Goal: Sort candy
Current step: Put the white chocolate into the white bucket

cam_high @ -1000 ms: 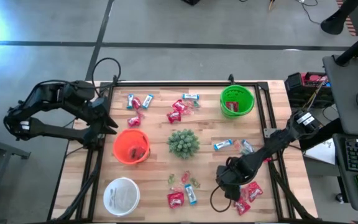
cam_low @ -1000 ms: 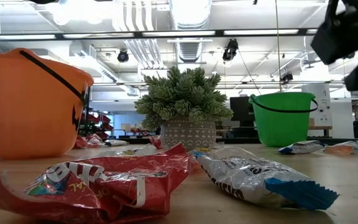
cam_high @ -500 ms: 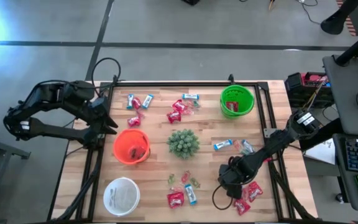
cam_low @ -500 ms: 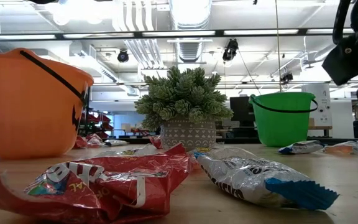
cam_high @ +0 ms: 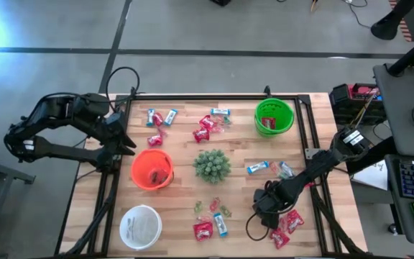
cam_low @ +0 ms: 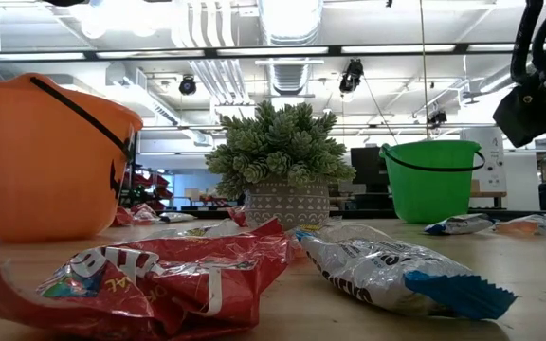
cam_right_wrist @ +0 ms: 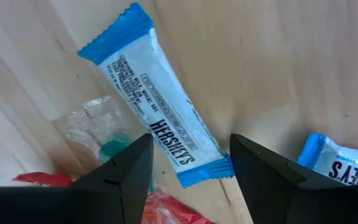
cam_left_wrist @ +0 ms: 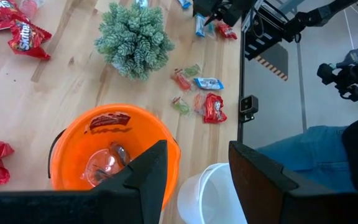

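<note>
Candy lies scattered over the wooden table: red packets (cam_high: 203,129), blue-and-white bars (cam_high: 257,167) and tiny green and pink pieces (cam_high: 210,207). My right gripper (cam_high: 267,210) hangs open over the near right part of the table. In the right wrist view its fingers stand on either side of one end of a blue-and-white bar (cam_right_wrist: 160,118) lying flat on the wood, beside a clear wrapper with a green piece (cam_right_wrist: 101,134) and a second bar (cam_right_wrist: 340,162). My left gripper (cam_high: 129,140) waits open at the left edge, beside the orange bowl (cam_high: 152,169).
A green bowl (cam_high: 274,116) holding a red packet stands far right, and a white bowl (cam_high: 140,225) near left. The spiky potted plant (cam_high: 211,165) sits mid-table. Red packets (cam_high: 290,220) lie just right of my right gripper. Black rails (cam_high: 302,137) run along both table sides.
My right gripper has come down a little. The candy and the bowls have stayed where they were.
</note>
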`<state>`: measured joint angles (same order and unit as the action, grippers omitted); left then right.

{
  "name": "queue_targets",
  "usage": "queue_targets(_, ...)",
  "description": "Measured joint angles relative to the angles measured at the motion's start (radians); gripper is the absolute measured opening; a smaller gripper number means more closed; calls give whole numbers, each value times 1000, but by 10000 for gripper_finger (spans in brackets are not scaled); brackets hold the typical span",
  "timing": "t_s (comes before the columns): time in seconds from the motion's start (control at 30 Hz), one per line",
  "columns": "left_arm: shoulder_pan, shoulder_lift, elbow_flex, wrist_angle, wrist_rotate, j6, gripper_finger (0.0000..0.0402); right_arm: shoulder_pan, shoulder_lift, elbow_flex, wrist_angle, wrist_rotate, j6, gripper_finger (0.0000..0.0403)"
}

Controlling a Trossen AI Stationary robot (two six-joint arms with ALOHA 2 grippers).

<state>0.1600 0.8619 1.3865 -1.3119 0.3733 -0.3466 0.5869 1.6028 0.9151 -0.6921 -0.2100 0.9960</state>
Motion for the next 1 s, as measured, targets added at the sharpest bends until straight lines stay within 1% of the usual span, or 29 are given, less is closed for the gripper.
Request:
queue_targets(0.37,0,-7,0,1,0,-4,153,-4,-2,-69,70,1,38,142)
queue_targets(0.6,0,-7,0,1,0,-4,153,-6,0,-71,72,-2,4,90)
queue_targets(0.7,0,-7,0,1,0,-4,153,-6,0,-71,76,-11,-8,68)
queue_targets(0.87,0,-7,0,1,0,-4,153,-5,-10,-70,95,-58,-15,42)
queue_targets(1.0,0,-7,0,1,1,-4,153,-5,-37,-71,93,-60,-11,18)
